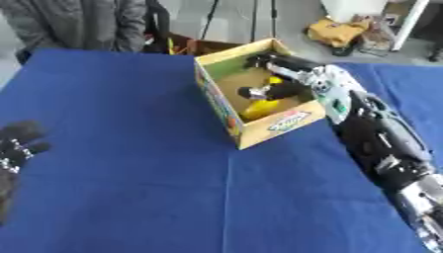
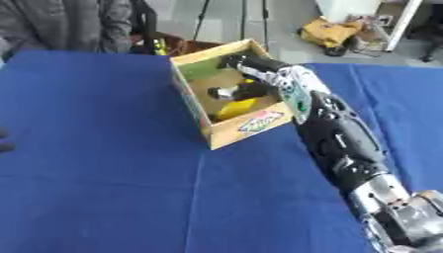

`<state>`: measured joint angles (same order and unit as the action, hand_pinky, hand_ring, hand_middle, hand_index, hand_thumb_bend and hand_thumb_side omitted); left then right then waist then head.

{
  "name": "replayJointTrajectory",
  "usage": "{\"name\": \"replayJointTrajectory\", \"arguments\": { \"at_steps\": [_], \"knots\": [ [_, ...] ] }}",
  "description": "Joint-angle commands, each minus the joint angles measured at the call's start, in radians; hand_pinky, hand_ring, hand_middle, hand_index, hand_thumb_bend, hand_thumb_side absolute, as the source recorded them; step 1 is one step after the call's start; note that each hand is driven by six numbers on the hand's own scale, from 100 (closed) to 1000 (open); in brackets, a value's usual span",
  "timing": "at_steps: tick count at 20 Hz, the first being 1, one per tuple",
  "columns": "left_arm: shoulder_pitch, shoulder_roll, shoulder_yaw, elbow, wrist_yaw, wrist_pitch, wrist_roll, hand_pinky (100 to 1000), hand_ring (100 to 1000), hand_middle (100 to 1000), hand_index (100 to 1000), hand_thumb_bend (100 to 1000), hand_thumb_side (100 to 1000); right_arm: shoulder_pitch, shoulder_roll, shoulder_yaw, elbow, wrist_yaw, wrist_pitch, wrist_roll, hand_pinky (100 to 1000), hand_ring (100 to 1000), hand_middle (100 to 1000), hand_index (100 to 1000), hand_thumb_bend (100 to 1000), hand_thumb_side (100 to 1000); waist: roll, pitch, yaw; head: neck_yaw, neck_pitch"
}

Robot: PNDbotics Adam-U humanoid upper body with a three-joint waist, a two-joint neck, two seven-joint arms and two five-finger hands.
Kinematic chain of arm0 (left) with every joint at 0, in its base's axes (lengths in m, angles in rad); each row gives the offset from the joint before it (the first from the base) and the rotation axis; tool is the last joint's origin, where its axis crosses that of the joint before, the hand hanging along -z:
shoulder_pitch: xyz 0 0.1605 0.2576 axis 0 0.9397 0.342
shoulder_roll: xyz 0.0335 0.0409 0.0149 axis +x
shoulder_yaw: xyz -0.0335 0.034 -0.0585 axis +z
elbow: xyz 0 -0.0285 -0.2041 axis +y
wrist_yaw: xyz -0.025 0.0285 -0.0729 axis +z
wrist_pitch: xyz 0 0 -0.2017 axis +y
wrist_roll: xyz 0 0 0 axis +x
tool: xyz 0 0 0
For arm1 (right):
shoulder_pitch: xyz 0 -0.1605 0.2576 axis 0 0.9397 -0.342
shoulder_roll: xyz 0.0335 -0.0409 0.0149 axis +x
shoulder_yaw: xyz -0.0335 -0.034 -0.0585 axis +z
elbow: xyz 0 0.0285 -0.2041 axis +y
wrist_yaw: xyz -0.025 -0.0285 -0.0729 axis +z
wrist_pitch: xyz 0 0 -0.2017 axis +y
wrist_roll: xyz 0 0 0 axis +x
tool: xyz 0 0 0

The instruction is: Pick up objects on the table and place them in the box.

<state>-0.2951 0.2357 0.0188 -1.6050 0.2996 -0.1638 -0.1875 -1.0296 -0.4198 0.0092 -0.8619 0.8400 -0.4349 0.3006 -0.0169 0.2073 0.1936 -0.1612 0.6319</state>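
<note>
An open cardboard box [image 1: 279, 122] with printed sides stands on the blue tablecloth [image 1: 130, 148], right of centre and towards the back. My right arm comes in from the lower right and reaches over the box's right wall. My right hand [image 1: 279, 90] is down inside the box, just above a yellow object [image 1: 258, 107] lying on its floor. A small pale and dark bit [image 2: 221, 92] shows at the tip of the hand; I cannot make out what it is. My left hand [image 1: 17, 143] is open above the table at the left edge, fingers pointing sideways, holding nothing.
The blue cloth spreads wide to the left and front of the box. Behind the table's far edge stand a person in grey [image 1: 82, 22] and a dark item [image 1: 186, 47]. A yellow bag [image 2: 327, 30] lies on the floor at the back right.
</note>
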Motion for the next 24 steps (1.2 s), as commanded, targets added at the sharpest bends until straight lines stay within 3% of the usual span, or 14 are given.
{"name": "replayJointTrajectory", "arguments": {
  "at_steps": [1, 2, 5, 10, 18, 21, 24],
  "knots": [
    [0.002, 0.016, 0.017, -0.013, -0.001, -0.004, 0.008, 752, 784, 735, 681, 459, 1000, 0.007, -0.058, -0.053, -0.088, -0.05, 0.012, -0.044, 910, 857, 875, 852, 148, 837, 0.007, -0.024, -0.018, 0.02, 0.008],
    [0.005, 0.016, 0.02, -0.013, 0.0, -0.006, 0.011, 752, 784, 735, 681, 459, 1000, 0.024, -0.067, -0.07, -0.111, -0.064, 0.021, -0.059, 853, 770, 795, 808, 100, 790, 0.008, -0.026, -0.034, 0.03, 0.01],
    [0.015, 0.018, 0.03, -0.01, -0.002, -0.007, 0.02, 752, 784, 735, 680, 459, 1000, 0.083, -0.086, -0.125, -0.178, -0.105, 0.043, -0.1, 808, 666, 695, 728, 100, 753, 0.013, -0.03, -0.077, 0.061, 0.015],
    [0.018, 0.023, 0.047, -0.011, -0.005, -0.013, 0.037, 752, 784, 736, 680, 459, 1000, 0.193, -0.069, -0.16, -0.288, -0.173, 0.089, -0.168, 780, 604, 622, 683, 100, 754, 0.023, -0.027, -0.143, 0.107, 0.012],
    [0.022, 0.032, 0.068, -0.01, -0.007, -0.019, 0.06, 750, 785, 736, 680, 457, 1000, 0.364, 0.02, -0.174, -0.426, -0.278, 0.193, -0.273, 805, 635, 670, 734, 100, 789, 0.036, -0.015, -0.231, 0.151, 0.005],
    [0.022, 0.031, 0.07, -0.009, -0.006, -0.02, 0.063, 751, 784, 735, 680, 454, 987, 0.428, 0.056, -0.168, -0.477, -0.318, 0.233, -0.313, 824, 679, 734, 761, 100, 812, 0.039, -0.012, -0.243, 0.156, 0.004],
    [0.021, 0.027, 0.068, -0.008, -0.007, -0.019, 0.062, 750, 783, 735, 680, 455, 1000, 0.495, 0.09, -0.156, -0.54, -0.359, 0.274, -0.353, 826, 683, 738, 765, 100, 826, 0.042, -0.011, -0.246, 0.155, 0.011]
  ]
}}
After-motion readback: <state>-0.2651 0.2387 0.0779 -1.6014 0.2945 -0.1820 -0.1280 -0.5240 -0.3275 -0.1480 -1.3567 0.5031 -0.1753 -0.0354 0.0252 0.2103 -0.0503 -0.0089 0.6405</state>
